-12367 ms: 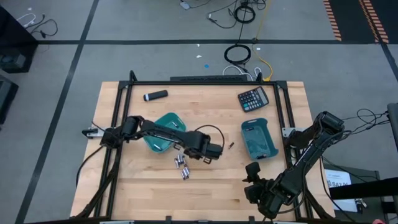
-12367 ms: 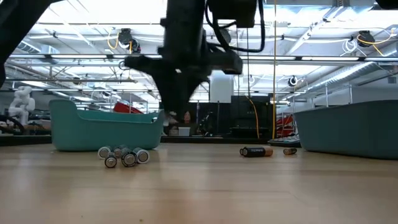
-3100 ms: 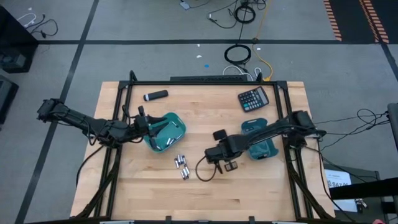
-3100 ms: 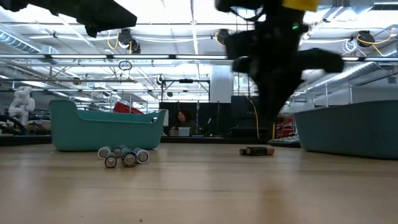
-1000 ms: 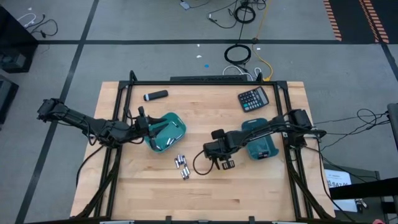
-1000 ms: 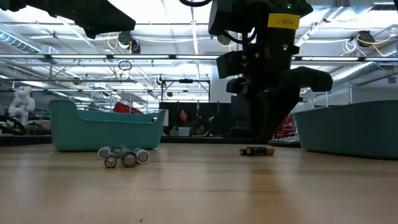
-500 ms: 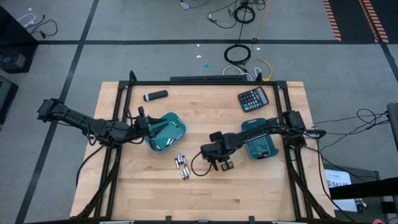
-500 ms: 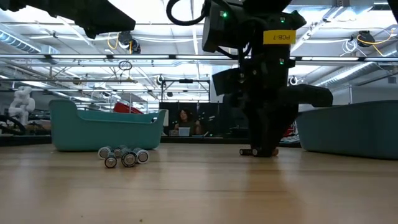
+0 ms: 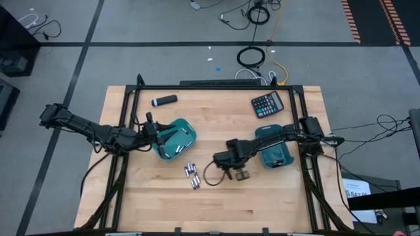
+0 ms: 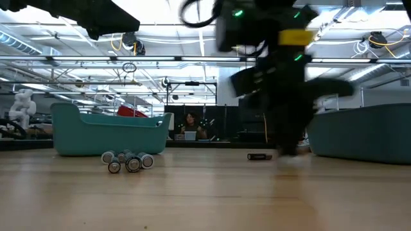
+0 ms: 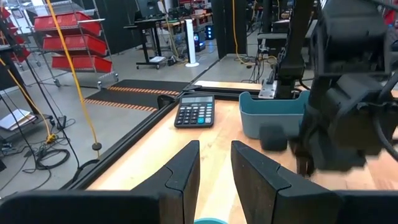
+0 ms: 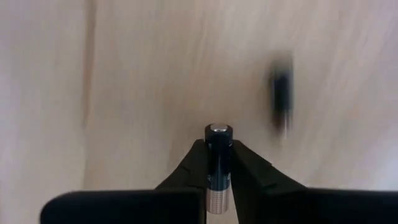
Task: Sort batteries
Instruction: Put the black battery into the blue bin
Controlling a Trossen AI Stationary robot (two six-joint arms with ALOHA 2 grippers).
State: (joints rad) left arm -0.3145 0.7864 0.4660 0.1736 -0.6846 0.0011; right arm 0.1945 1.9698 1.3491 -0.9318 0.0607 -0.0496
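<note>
Right wrist view: right pincer (image 12: 218,163) clamped end-on around a thin dark battery (image 12: 218,149), clear of the wooden desk (image 12: 143,74), likely for binning. Left pincer (image 11: 214,163) idles slightly open, empty.

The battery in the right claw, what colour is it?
The battery is dark with a silvery end, pinched in the right claw. The right wrist view shows it best.

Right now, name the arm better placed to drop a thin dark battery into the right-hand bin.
Right. The right gripper is shut on a thin dark battery, beside the right bin. The left gripper waits by the left bin.
</note>
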